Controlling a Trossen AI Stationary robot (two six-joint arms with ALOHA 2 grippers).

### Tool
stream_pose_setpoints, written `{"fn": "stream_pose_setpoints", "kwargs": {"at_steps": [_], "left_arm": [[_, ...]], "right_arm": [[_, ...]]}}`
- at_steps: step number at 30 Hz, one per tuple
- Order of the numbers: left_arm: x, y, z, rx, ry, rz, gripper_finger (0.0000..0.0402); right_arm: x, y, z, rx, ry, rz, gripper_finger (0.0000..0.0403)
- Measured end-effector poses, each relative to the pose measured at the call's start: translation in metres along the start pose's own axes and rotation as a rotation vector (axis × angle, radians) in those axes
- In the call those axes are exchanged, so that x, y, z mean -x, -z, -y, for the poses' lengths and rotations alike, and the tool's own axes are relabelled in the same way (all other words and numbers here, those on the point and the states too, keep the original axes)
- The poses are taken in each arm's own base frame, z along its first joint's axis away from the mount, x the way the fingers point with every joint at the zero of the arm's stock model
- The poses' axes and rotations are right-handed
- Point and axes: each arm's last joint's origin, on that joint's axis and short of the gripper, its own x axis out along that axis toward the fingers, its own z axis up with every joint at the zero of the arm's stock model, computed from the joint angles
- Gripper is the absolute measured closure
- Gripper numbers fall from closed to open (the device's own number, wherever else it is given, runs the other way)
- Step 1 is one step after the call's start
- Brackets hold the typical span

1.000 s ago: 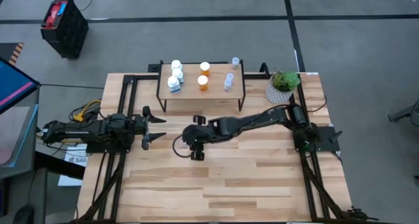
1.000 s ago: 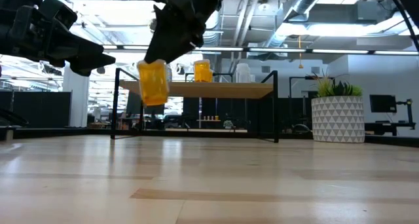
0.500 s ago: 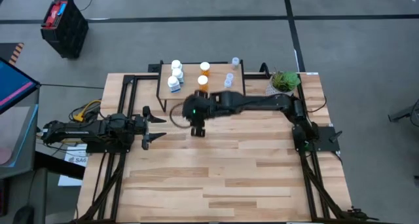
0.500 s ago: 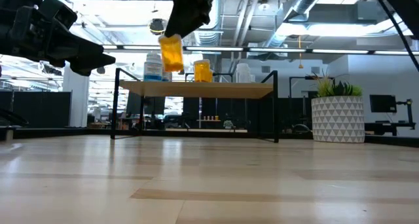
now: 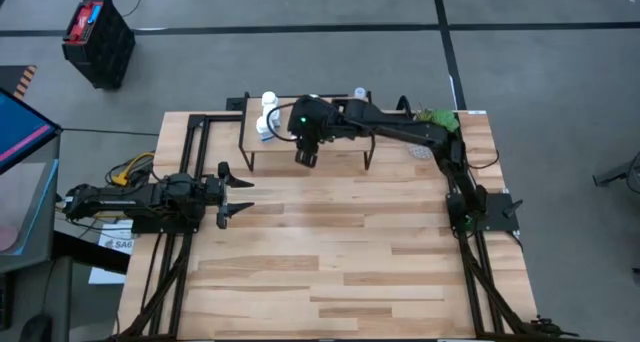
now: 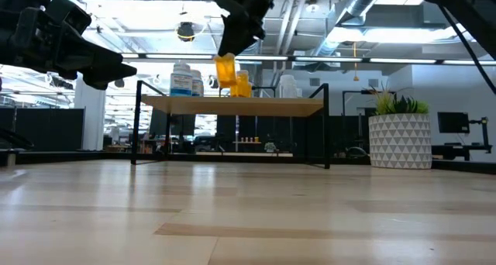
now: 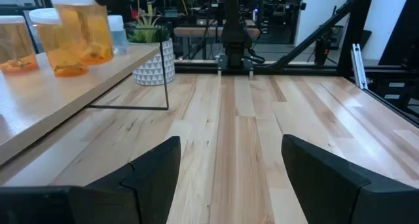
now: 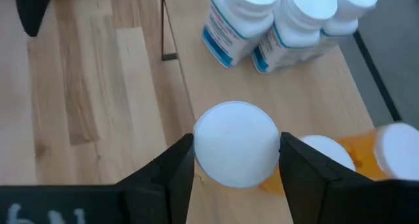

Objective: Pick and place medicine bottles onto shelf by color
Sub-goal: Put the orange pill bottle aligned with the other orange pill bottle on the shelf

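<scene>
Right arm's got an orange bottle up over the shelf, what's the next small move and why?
Probably lower it straight down. The right pincer is shut on the orange bottle, which hangs tilted above the shelf beside the two orange bottles already standing there, so it is over its colour group but not yet resting.

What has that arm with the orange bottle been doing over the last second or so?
The right gripper, shut on an orange bottle, carried it up from above the bare tabletop and back over the shelf, beside the two orange bottles already standing there. It has not let go. The left gripper stayed open and parked; the white bottles did not move.
</scene>
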Motion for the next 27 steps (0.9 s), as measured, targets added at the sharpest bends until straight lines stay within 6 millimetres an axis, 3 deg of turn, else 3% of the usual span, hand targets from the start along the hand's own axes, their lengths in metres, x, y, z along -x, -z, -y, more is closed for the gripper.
{"fn": "stream_pose_setpoints", "kwargs": {"at_steps": [6,27], "left_arm": [[0.000,0.000,0.000,0.000,0.000,0.000,0.0148],[0.000,0.000,0.000,-0.002,-0.001,0.000,0.0148]], "right_arm": [[-0.001,0.007,0.005,0.009,-0.001,-0.071,0.0205],[-0.005,0.010,0.031,-0.016,0.035,-0.078,0.0195]]}}
